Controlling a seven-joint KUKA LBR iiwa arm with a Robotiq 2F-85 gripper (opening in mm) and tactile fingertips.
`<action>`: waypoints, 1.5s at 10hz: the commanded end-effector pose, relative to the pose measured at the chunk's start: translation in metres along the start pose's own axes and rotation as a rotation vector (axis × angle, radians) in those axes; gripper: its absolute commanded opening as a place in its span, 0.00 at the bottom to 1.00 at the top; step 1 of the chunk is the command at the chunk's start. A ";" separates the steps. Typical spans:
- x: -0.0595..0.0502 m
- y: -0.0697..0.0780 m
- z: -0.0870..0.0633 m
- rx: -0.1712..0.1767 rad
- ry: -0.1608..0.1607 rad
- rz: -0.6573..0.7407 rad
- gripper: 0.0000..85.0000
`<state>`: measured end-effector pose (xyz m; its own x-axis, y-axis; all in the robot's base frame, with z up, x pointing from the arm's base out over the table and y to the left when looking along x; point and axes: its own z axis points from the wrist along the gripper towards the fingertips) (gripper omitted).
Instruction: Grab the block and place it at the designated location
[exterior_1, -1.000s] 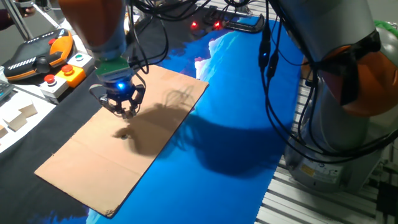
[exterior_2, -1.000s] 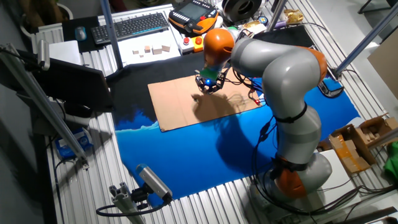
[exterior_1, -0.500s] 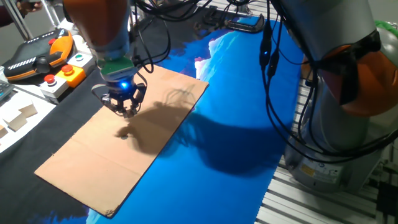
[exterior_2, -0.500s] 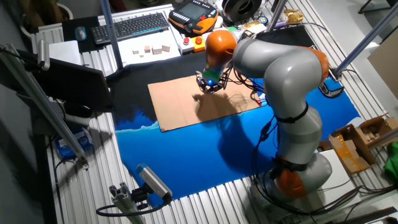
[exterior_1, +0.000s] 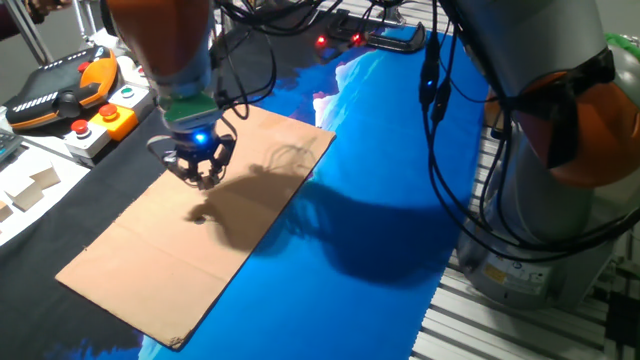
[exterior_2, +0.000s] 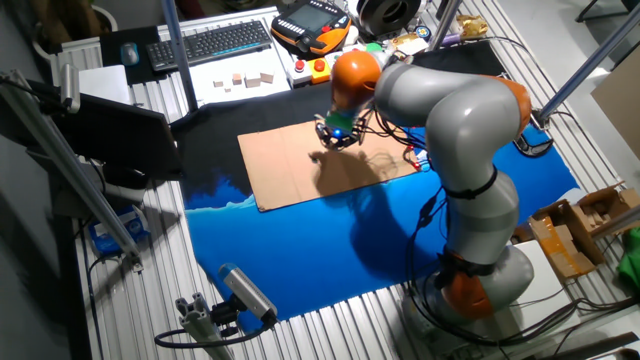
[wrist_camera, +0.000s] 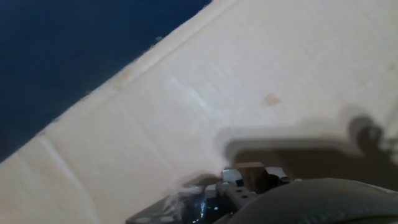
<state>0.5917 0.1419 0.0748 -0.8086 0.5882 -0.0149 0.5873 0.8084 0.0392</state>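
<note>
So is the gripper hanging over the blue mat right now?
No. In one fixed view the gripper hangs above the brown cardboard sheet, with the blue mat off to the side of it.

Big grey KUKA arm (exterior_2: 460, 120) here, rounded links with orange joint bands, black cables looping alongside. Green ring above the dark, spidery gripper (exterior_1: 197, 178), a blue light glowing at its centre.

one fixed view sits low and near the cardboard sheet (exterior_1: 190, 240); the other looks down from high; hand view hovers close above it.
</note>
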 end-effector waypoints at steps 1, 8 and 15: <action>0.004 0.008 0.000 0.008 -0.001 -0.008 0.01; 0.033 0.028 0.018 0.016 -0.012 -0.056 0.01; 0.037 0.028 0.026 0.009 -0.020 -0.063 0.01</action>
<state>0.5791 0.1876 0.0486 -0.8432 0.5362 -0.0377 0.5354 0.8441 0.0295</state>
